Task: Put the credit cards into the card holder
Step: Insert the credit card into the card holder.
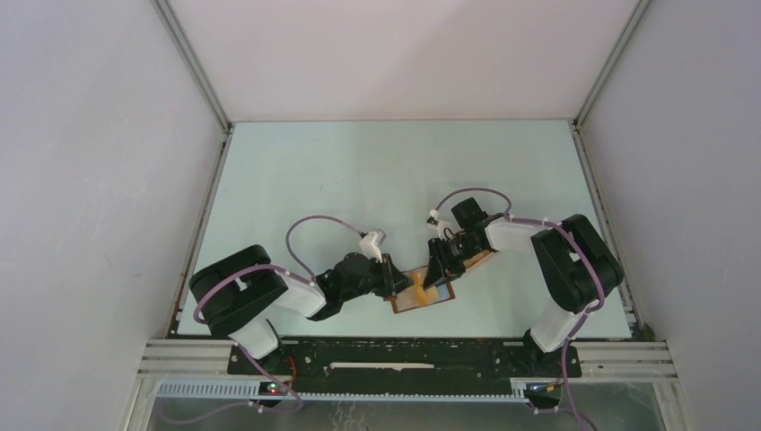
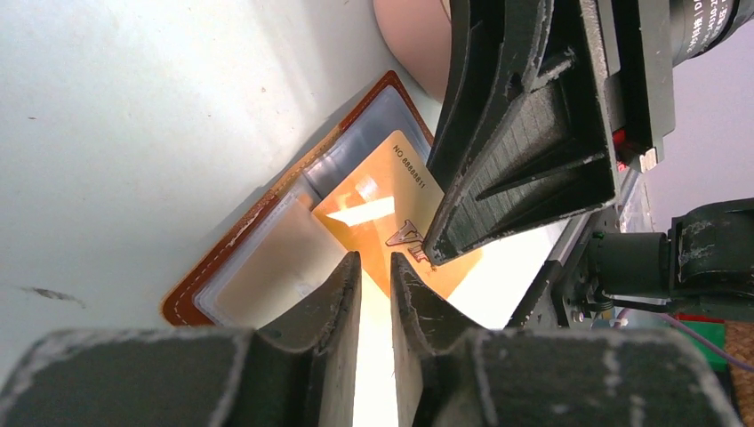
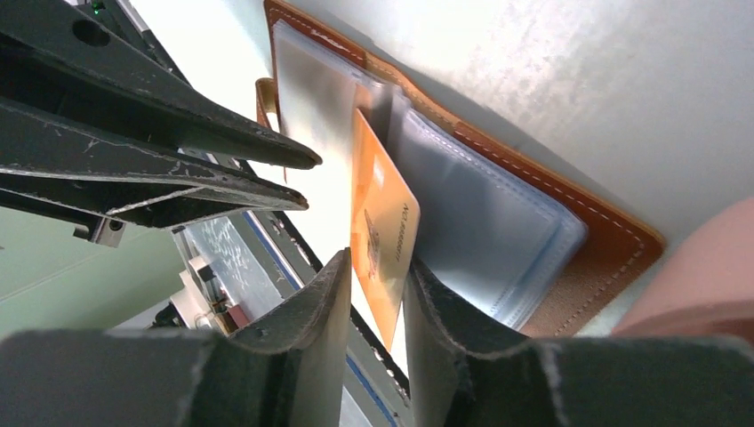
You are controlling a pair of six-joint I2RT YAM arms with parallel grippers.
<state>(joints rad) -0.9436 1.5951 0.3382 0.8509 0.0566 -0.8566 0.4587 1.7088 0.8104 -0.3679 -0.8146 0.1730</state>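
The reddish-brown card holder [image 1: 446, 293] lies open near the table's front edge, clear sleeves up; it also shows in the left wrist view [image 2: 233, 238] and the right wrist view [image 3: 605, 233]. A yellow-orange credit card [image 1: 420, 290] stands partly inside a sleeve [image 2: 373, 196] [image 3: 378, 213]. My right gripper [image 1: 441, 269] [image 3: 376, 260] is open with the card's free corner between its jaws, resting against one finger. My left gripper [image 1: 395, 277] [image 2: 375, 262] sits just left of the holder, jaws a narrow gap apart and empty. The other cards are out of view.
A pink tray [image 2: 409, 44] [image 3: 702, 289] sits right behind the holder, under the right arm. The two grippers face each other closely over the holder. The black base rail [image 1: 404, 355] runs just in front, and grey walls enclose the table.
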